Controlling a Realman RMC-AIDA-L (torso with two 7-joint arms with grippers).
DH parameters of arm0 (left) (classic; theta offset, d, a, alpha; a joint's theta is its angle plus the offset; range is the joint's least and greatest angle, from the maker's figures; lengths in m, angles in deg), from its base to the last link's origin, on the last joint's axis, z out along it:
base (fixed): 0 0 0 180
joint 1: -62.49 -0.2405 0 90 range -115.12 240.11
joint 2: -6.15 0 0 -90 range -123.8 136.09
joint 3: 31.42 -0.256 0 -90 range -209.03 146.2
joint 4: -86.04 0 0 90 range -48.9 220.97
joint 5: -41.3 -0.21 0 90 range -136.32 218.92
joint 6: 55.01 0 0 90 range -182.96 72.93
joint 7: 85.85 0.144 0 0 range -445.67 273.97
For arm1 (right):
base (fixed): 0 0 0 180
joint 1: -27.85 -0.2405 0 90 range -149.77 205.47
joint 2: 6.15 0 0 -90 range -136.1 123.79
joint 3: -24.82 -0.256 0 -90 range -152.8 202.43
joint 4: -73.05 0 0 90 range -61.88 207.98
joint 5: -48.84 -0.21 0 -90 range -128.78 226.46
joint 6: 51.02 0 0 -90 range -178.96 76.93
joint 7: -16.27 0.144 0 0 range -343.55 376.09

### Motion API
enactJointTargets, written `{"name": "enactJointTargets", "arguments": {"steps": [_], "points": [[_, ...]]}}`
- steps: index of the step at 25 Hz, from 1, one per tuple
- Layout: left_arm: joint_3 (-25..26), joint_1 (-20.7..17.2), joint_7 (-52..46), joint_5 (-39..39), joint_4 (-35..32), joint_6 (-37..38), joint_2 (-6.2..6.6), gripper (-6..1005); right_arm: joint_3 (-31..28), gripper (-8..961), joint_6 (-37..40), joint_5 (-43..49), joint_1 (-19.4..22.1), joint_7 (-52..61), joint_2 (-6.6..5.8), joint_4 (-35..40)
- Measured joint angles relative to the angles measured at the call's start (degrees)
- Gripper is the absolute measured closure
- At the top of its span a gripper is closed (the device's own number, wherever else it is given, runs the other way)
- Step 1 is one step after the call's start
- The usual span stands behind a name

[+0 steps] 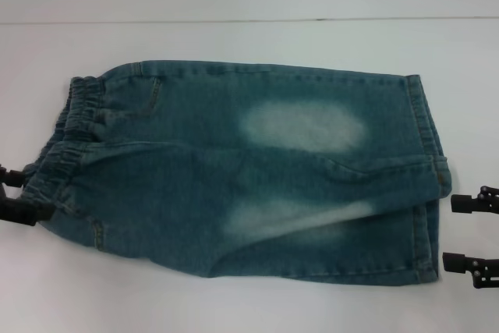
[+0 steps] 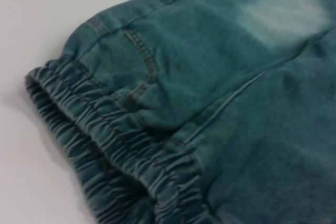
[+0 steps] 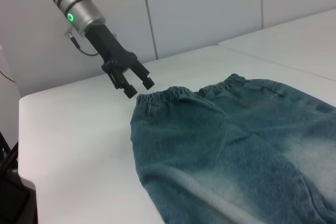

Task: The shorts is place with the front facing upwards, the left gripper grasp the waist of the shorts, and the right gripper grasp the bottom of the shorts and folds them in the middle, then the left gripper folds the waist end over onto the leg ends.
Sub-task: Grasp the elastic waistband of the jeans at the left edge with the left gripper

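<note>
Head view: my left tool (image 1: pixel 17 193) sits spread at nine o'clock by the waist of the shorts (image 1: pixel 66 134); my right tool (image 1: pixel 474 235), spread, waits at four o'clock by the bottom of the shorts (image 1: pixel 427 185).

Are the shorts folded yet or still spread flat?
Spread flat: the shorts show both legs side by side on the table.

A plain white bench (image 1: pixel 234 302) carries the shorts (image 1: pixel 249 169), which lie flat on it, waist toward its left side.

No readable text, label, brand, number or sign anywhere in any view.
</note>
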Motion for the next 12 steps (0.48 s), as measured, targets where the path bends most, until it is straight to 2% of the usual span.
{"name": "enactJointTargets", "arguments": {"steps": [4, 12], "points": [[-1.58, -0.28, -0.45, -0.3, 0.01, -2.92, -0.56, 69, 0.0, 43, 0.0, 0.06, -0.31, 0.23, 0.02, 0.0], [-1.78, 0.14, -1.58, -3.63, -0.03, -3.88, -0.36, 86, -0.08, 42, -0.06, 0.03, -0.54, 1.04, 0.09, -0.02]]}}
